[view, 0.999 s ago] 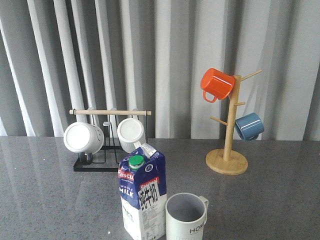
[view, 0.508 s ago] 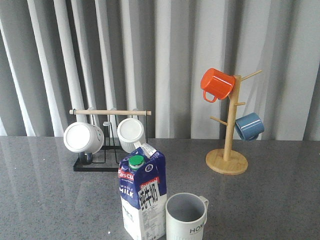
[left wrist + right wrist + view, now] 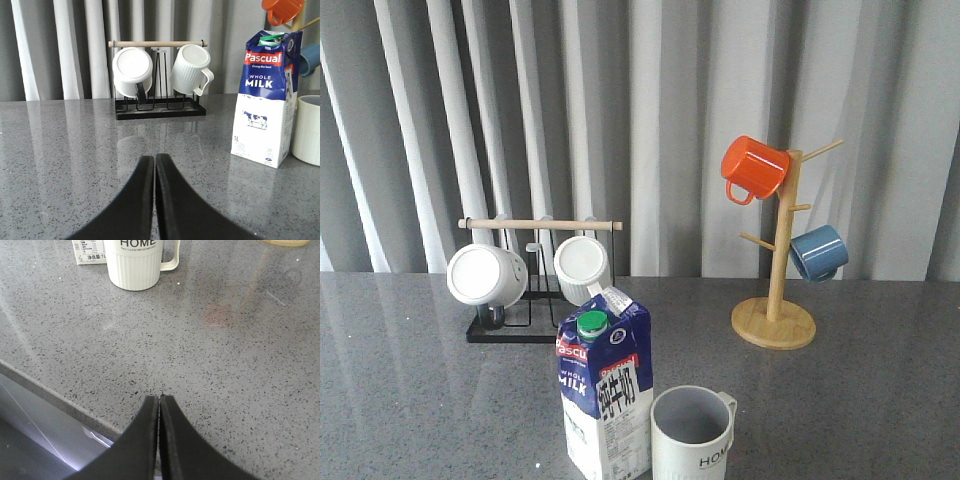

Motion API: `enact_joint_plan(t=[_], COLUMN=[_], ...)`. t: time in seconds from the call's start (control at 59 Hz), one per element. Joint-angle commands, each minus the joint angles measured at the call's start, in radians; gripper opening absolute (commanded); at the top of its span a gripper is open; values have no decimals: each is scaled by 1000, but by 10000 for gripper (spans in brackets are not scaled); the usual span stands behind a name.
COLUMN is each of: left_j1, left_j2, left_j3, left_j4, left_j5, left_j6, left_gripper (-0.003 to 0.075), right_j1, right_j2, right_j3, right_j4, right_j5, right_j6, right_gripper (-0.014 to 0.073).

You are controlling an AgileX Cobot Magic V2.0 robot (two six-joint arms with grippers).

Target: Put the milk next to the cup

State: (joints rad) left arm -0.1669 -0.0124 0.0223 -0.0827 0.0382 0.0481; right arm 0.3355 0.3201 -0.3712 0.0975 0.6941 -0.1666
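We see no change across the last second: the milk, a tall blue and white carton with a green cap, stands upright on the grey speckled surface exactly where it stood before, and the cup, an off-white ribbed mug lettered "HOME", stays just beside it on the robot's right, handle turned away from the carton. In the front view the two look nearly touching; from the left wrist a narrow gap seems to separate them. Neither arm appears in the front view. The left gripper has its fingers pressed together and hovers low over bare surface, well apart from the carton. The right gripper is likewise closed on nothing, near the surface's front edge, with the cup farther off. We judge the placement done, with both arms drawn back and nothing left to carry.
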Motion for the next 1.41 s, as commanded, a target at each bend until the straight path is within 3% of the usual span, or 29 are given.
enact_joint_plan(t=[0.0, 0.169, 0.423, 1.389], left_j1=[1, 22, 150, 156], left_j2=[0, 0, 0, 0], left_j3=[-13, -13, -13, -19], left_j4=[2, -2, -67, -69], left_j5=[-82, -180, -199, -196], left_j6=[32, 121, 87, 62], left_gripper=[-7, -7, -7, -7], right_j1=[0, 0, 0, 0], right_j2=[9, 9, 9, 9], right_j3=[-27, -27, -27, -27], right_j4=[5, 5, 5, 5], right_j5=[-63, -63, -63, -63], right_j6=[-9, -9, -9, -9], right_gripper=[-6, -6, -6, -6])
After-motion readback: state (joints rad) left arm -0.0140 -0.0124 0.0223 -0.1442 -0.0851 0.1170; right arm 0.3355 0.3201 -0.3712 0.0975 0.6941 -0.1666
